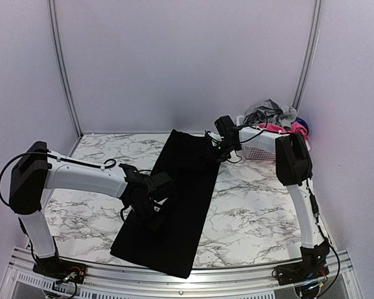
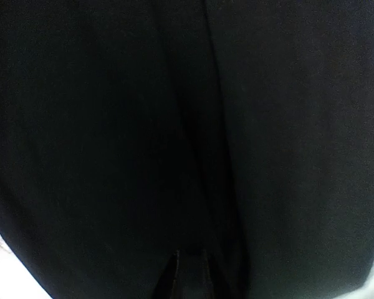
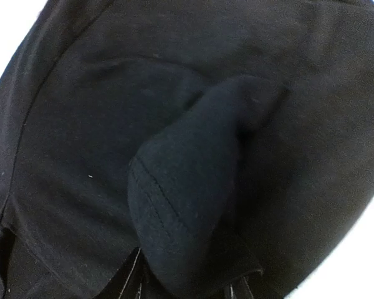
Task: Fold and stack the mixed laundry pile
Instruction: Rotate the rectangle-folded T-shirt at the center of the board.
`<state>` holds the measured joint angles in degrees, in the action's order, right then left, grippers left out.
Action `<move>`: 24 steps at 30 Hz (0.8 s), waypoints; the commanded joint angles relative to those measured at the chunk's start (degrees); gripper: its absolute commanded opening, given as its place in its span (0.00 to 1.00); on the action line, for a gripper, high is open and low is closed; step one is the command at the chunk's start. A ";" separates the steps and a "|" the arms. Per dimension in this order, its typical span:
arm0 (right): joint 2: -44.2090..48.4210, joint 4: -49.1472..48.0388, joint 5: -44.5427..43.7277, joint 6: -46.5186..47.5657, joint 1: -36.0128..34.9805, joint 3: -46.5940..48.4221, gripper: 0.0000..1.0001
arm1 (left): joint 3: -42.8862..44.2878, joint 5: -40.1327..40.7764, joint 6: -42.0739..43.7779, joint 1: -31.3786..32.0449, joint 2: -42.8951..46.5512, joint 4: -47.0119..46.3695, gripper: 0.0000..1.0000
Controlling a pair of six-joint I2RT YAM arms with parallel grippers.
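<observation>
Now both arms are reaching onto the large black cloth (image 1: 181, 205) on the marble table (image 1: 255, 212).
The cloth is lying spread in a long diagonal strip. The right gripper (image 1: 213, 151) is clamping a bunched fold at its far right corner. The left gripper (image 1: 151, 202) is moving low over the cloth's near half; whether its jaws are gripping cannot be told. Grey trousers (image 1: 271, 112), a pink piece (image 1: 275, 128) and a dark blue piece (image 1: 302, 124) are lying heaped at the white basket (image 1: 262, 151), back right.
</observation>
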<state>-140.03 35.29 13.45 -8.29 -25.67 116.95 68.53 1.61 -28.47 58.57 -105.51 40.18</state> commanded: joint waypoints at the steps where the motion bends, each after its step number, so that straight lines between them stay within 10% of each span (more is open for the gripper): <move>1: 5.57 3.14 -1.31 1.00 -0.91 0.15 0.41 | 3.38 -6.24 -4.74 -1.94 3.04 2.52 0.17; 12: 17.75 -3.35 3.52 -7.84 -11.91 -21.76 0.40 | 6.93 -2.92 3.20 -13.86 3.48 2.91 0.15; 24: 14.61 -3.49 0.17 -5.00 -9.36 -30.31 0.38 | 4.64 -3.80 5.00 -6.51 -5.83 -0.53 0.04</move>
<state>-122.83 29.93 17.32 -15.97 -38.39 88.25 74.02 -1.02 -23.07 48.25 -108.12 40.23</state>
